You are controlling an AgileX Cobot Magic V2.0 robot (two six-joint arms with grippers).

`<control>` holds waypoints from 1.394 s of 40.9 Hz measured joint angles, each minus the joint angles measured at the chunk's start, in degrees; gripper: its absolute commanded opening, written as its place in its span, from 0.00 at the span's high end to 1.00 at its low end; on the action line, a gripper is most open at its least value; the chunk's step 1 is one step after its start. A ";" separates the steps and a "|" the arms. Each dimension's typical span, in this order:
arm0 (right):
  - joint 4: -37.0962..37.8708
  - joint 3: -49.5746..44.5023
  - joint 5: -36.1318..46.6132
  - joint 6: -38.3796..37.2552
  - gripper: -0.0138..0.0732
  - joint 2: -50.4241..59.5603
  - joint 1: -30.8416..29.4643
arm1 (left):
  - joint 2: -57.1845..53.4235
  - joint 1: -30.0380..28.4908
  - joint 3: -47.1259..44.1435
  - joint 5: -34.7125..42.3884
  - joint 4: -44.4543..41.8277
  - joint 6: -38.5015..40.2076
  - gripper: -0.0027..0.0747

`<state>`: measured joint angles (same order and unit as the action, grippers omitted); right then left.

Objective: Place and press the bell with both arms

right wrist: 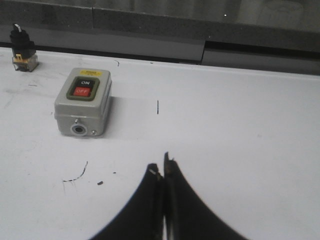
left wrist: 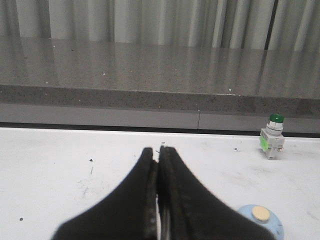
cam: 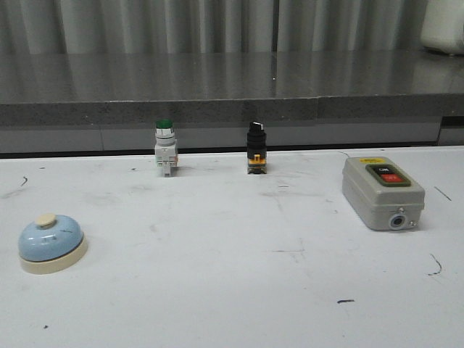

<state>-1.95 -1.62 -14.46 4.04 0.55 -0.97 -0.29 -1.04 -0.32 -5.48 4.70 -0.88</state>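
The bell (cam: 51, 243), a light-blue dome with a cream base and cream button, stands on the white table at the front left. Part of it also shows in the left wrist view (left wrist: 262, 222), just beside the fingers. My left gripper (left wrist: 158, 151) is shut and empty, above the table short of the bell. My right gripper (right wrist: 162, 167) is shut and empty over bare table, well apart from the bell. Neither arm shows in the front view.
A grey box with red and black buttons (cam: 381, 191) sits at the right, also in the right wrist view (right wrist: 83, 101). A green-capped push button (cam: 165, 148) and a black-knob switch (cam: 255, 148) stand at the table's back edge, before a grey ledge (cam: 232, 83).
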 measured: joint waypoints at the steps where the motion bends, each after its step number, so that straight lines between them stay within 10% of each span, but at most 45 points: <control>1: 0.00 0.00 0.44 0.00 0.91 0.00 0.00 | 0.00 0.00 0.00 0.27 0.00 0.00 0.99; 13: -0.11 0.30 8.56 0.00 0.91 0.00 0.00 | 0.00 0.00 0.62 12.99 1.23 0.00 0.99; 28: -0.92 19.21 -3.01 0.00 0.91 -9.75 0.00 | 14.49 0.00 21.28 -11.46 2.25 0.00 0.99; 44: -3.06 23.56 -6.49 0.00 0.91 -16.20 0.00 | 19.71 0.00 23.87 -15.30 2.25 0.00 0.97; 49: -3.15 23.56 -6.49 0.00 0.91 -16.20 0.00 | 19.71 0.00 23.87 -15.33 2.25 0.00 0.75; 57: -3.15 23.56 -6.49 0.00 0.91 -16.20 0.00 | 19.71 0.00 23.87 -15.33 2.25 0.00 0.11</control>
<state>-5.11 21.93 -20.96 4.04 -15.65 -0.97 19.42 -1.04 23.56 -20.81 6.95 -0.88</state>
